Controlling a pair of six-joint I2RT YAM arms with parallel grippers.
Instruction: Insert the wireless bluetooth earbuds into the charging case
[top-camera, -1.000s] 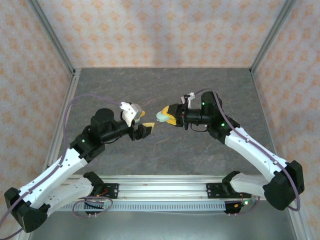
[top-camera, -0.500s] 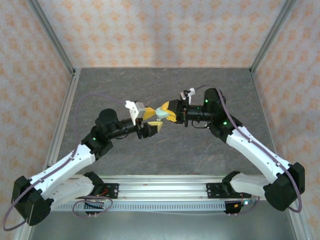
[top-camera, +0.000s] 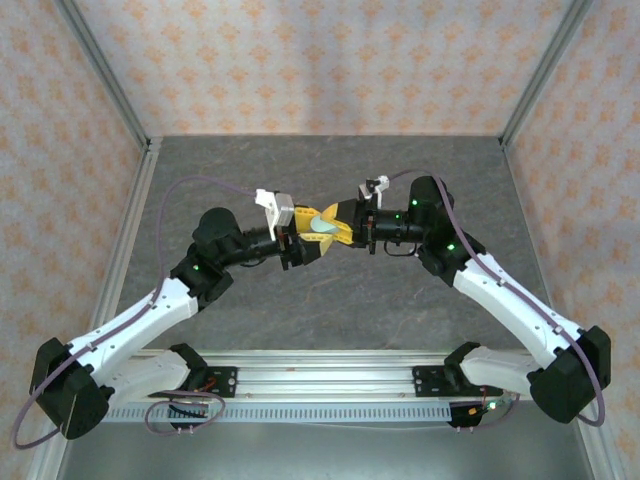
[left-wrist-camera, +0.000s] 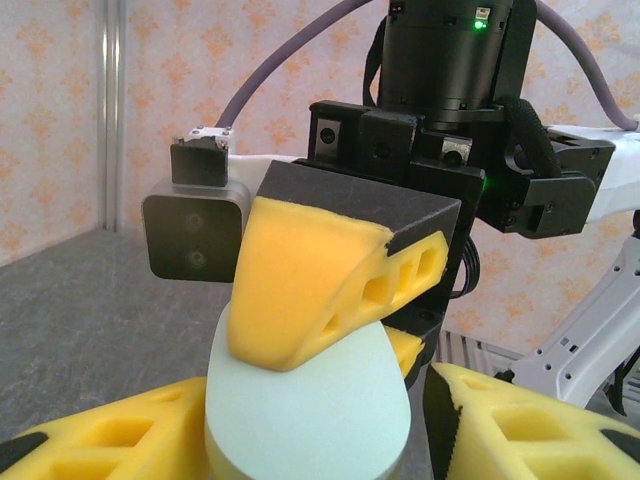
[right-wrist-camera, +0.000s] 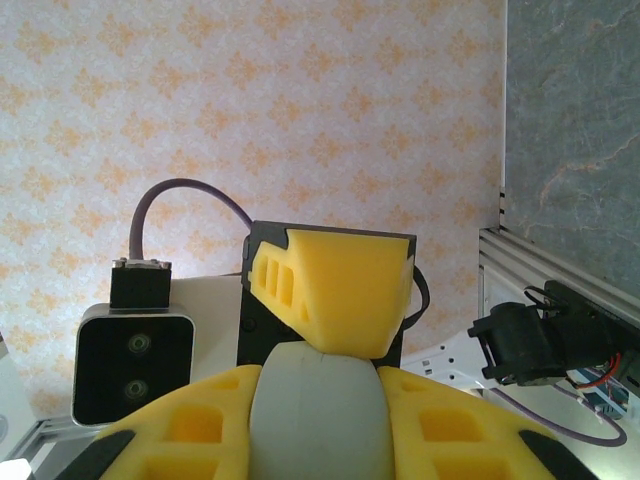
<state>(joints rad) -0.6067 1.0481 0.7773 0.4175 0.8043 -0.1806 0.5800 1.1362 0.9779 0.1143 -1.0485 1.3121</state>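
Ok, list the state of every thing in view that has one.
charging case: held in mid-air, looks closed.
right gripper: shut on the charging case.
left gripper: fingers flank the charging case, grip unclear.

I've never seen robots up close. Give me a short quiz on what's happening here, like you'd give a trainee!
1. True or false: the left claw and right claw are far apart.
2. The claw fingers are: A yellow, B red, C blue.
3. What colour is the case held in the right claw?
Key: 1 false; 2 A; 3 pale mint green.
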